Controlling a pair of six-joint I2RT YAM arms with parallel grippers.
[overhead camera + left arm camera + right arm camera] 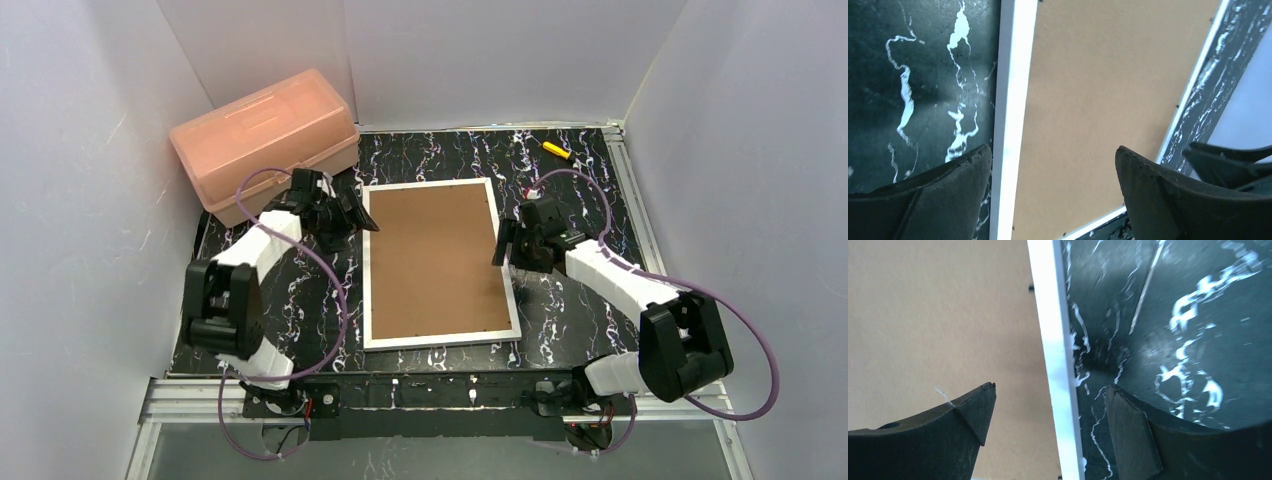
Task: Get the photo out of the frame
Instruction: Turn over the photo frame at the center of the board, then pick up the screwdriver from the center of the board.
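At one face-down frame's (432,262) two sides, left fingers (948,197) and right fingers (943,440), splayed

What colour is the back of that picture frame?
The frame back is brown, white-edged; best seen from the top view.

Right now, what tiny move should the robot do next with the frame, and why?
Probably lower both and close on the white rim. The frame lies brown back up, and the left gripper and right gripper each hang open astride one long edge.
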